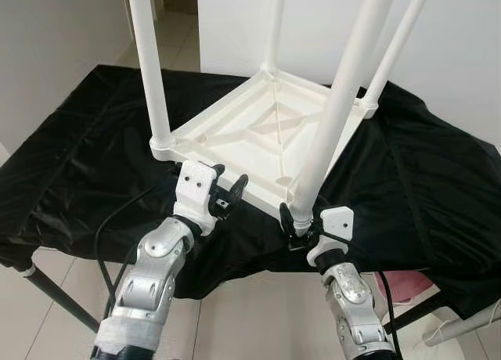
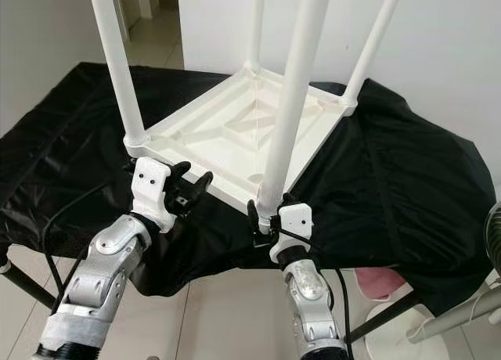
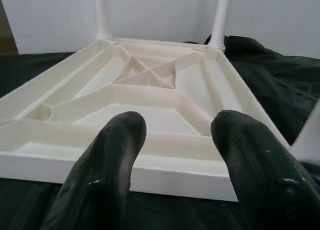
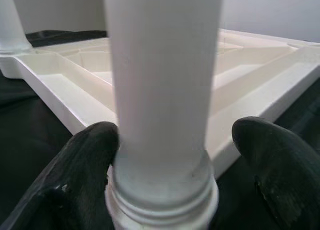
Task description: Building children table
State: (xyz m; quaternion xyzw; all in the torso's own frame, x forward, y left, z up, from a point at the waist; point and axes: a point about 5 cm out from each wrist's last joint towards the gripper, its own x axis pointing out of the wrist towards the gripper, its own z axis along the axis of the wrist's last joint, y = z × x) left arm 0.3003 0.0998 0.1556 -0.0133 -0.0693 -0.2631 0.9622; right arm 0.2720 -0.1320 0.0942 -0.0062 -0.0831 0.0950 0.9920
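A white plastic tabletop [image 1: 235,129] lies upside down on a black cloth [image 1: 86,156]. Three white legs stand upright in its left [image 1: 149,63], far [image 1: 274,27] and right [image 1: 395,43] corners. A fourth leg [image 1: 344,86] stands upright in the near corner, its end [image 4: 162,195] seated in the collar. My right gripper [image 1: 300,219] is open around that end; one finger [image 4: 85,165] presses it and the other [image 4: 272,165] sits a little off. A round part of the tabletop's moulding is beside it. My left gripper [image 1: 228,184] is open, close to the near-left rim [image 3: 150,175].
The cloth-covered table's front edge runs just under both grippers. A white wall rises behind. Something pink [image 1: 407,286] and white rods [image 1: 462,325] lie on the tiled floor at the right. A black cable [image 1: 109,227] hangs by my left arm.
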